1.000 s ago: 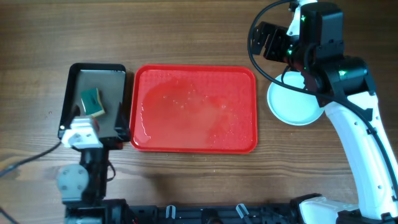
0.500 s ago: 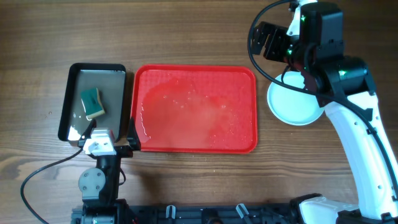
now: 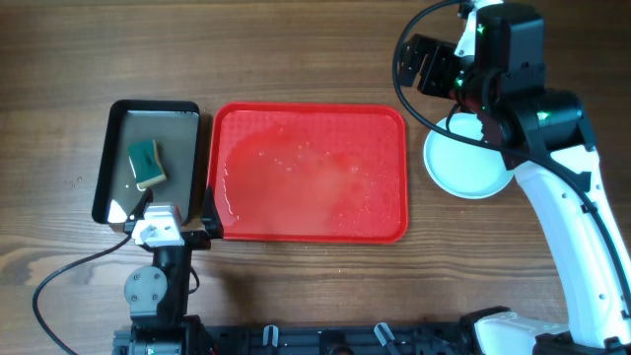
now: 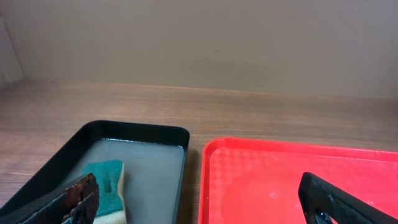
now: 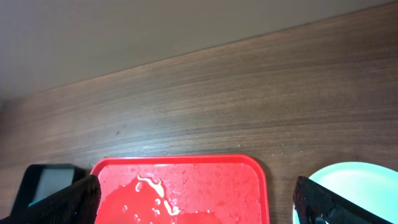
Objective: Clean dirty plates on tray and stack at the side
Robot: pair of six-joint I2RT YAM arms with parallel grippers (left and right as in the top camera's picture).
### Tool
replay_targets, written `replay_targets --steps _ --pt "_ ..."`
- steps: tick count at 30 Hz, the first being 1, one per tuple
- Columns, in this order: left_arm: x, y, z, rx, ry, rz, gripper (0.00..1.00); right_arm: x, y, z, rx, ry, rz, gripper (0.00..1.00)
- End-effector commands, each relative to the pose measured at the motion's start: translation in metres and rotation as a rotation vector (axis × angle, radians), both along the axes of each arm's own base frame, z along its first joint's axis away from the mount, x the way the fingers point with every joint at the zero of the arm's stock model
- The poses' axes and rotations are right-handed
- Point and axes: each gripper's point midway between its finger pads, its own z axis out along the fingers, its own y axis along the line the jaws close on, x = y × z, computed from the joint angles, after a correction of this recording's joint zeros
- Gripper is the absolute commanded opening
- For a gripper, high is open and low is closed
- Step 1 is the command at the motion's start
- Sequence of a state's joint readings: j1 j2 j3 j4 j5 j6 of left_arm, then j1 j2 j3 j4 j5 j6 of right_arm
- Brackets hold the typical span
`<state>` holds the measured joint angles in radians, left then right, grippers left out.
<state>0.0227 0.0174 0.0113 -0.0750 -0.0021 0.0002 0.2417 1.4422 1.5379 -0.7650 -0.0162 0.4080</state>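
Plates [image 3: 465, 170]: only one pale aqua top shows, beside one wet red tray [image 3: 308, 116]. Left gripper [image 4: 199, 200] and right gripper [image 5: 194, 200] gape open.

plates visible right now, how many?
1: a pale aqua plate on the table, right of the red tray, partly under the right arm. None on the tray. More may be stacked beneath it; can't tell.

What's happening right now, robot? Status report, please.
Left gripper open, empty; right gripper open, empty. Red tray wet, no plates on it; aqua plate beside it. Sponge in dark tray, out of the way.
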Motion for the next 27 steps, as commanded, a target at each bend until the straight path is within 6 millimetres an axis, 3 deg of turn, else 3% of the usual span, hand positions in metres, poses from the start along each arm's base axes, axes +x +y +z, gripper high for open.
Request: replay_targets --steps 1,8,11,14,19,23,27 --pt "0.000 0.002 0.001 0.016 -0.008 0.010 1.00 0.008 -0.025 0.003 -0.075 -0.025 -0.123 1.00" --pt "0.000 0.002 0.001 0.016 -0.008 0.010 1.00 0.008 -0.028 0.003 -0.085 -0.026 -0.137 1.00" --pt "0.000 0.002 0.000 0.016 -0.008 0.010 1.00 0.003 -0.036 -0.008 -0.117 -0.001 -0.158 1.00" --pt "0.000 0.002 0.001 0.016 -0.008 0.010 1.00 -0.008 -0.044 0.006 -0.194 -0.155 -0.123 1.00" --pt "0.000 0.002 0.001 0.016 -0.008 0.010 1.00 -0.055 -0.048 0.006 -0.232 -0.435 -0.019 1.00" --pt "0.000 0.002 0.000 0.016 -0.008 0.010 1.00 -0.107 -0.066 -0.026 -0.211 -0.591 -0.003 1.00" --pt "0.000 0.002 0.000 0.016 -0.008 0.010 1.00 -0.142 -0.080 -0.057 -0.215 -0.678 -0.052 1.00"
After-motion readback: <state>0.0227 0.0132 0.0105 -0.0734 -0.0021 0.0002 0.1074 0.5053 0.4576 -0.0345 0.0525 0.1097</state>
